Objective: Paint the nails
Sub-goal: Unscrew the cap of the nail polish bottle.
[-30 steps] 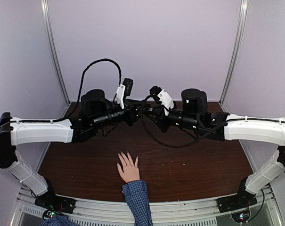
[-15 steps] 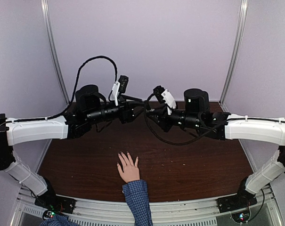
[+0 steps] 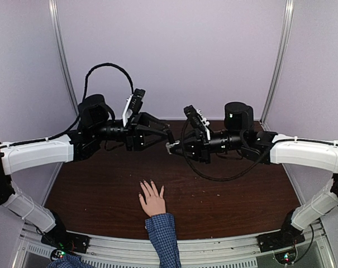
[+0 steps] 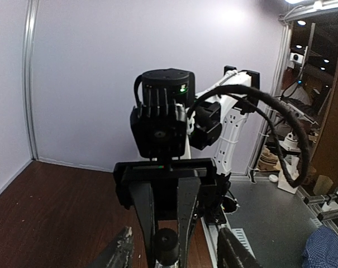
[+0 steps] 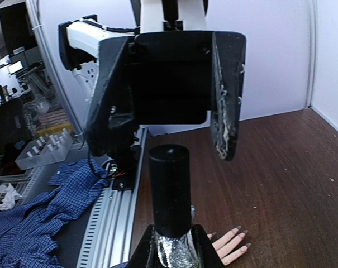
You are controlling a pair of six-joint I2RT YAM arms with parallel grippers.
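Note:
A light-skinned hand with a blue checked cuff lies flat on the brown table, fingers spread. Its nails look dark in the right wrist view. My right gripper hovers above the table's middle, shut on a small glittery polish bottle with a tall black cap. The cap points at my left gripper. That gripper's fingers stand open on either side of the cap's line, not touching it. In the left wrist view the cap shows between the right gripper's fingers, beyond my own open left gripper.
An aluminium rail runs along the near table edge by the arm bases. The person's checked shirt shows beyond that rail. Purple walls and metal posts close in the back. A black cable sags below the right wrist.
The left gripper, nearly shut beside the right one a second ago, has opened and drawn back slightly to the left. The right gripper has come towards the near table edge with the bottle. The hand is still.

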